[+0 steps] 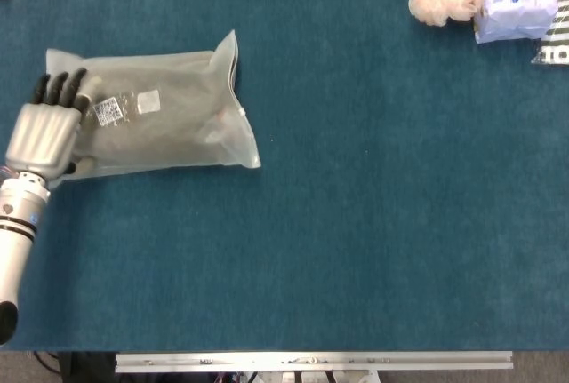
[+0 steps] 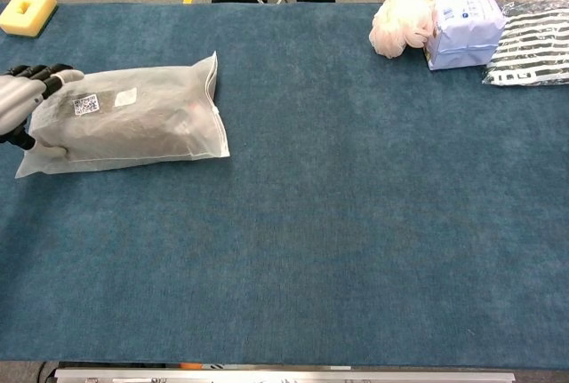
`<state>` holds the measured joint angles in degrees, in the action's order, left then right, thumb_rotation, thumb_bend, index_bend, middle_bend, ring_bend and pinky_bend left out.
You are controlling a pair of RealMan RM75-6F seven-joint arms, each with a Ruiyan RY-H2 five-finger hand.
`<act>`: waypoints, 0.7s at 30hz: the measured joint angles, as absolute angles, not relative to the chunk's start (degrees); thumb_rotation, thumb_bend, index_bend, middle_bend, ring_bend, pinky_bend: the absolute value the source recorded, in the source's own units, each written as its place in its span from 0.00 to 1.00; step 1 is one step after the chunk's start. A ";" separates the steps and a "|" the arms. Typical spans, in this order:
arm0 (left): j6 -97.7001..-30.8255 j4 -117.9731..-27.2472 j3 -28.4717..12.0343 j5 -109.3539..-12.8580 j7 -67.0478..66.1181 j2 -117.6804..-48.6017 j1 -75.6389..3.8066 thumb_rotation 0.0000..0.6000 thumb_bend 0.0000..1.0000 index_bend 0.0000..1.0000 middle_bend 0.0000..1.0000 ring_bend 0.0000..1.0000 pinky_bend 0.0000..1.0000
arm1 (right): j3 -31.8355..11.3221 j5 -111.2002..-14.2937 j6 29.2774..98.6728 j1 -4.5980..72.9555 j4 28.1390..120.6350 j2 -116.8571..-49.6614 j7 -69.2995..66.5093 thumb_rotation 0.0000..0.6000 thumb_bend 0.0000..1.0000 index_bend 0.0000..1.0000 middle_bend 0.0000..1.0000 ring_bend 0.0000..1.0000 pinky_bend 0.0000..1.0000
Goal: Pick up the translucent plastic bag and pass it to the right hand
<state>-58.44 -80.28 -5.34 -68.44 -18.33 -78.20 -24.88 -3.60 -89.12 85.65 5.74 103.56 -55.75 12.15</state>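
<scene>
Head view shows the forearm — left hand [image 1: 43, 132] grasping the translucent plastic bag [image 1: 160, 115].

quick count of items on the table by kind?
Translucent bag: 1
Yellow sponge: 1
Cream fluffy bundle: 1
White-blue pack: 1
Striped bag: 1
Total: 5

Head view: steep downward look onto blue table [image 1: 373, 223]. Chest view: lower, forward-tilted, reaches far table edge and floor beyond. Shared: translucent plastic bag [image 1: 164, 112] [image 2: 133, 121], left hand [image 1: 44, 130] [image 2: 20, 100].
</scene>
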 measured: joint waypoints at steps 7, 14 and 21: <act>-51.72 -89.03 -5.18 -65.55 -14.61 -71.50 -26.00 1.00 0.18 0.00 0.00 0.00 0.04 | -3.66 -89.09 85.69 5.69 103.45 -55.81 11.81 1.00 0.05 0.00 0.23 0.10 0.22; -50.18 -89.78 -4.50 -63.44 -17.95 -72.28 -28.50 1.00 0.18 0.00 0.00 0.00 0.04 | -3.58 -89.10 85.87 5.44 102.85 -55.64 10.91 1.00 0.05 0.00 0.23 0.10 0.22; -48.97 -85.69 -5.50 -58.55 -19.81 -74.75 -31.05 1.00 0.18 0.00 0.00 0.00 0.04 | -3.53 -88.79 86.03 5.13 102.18 -55.63 10.10 1.00 0.05 0.00 0.23 0.10 0.22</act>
<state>-48.97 -85.69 -5.50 -58.55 -19.81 -74.75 -31.05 -3.53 -88.79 86.03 5.13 102.18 -55.63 10.10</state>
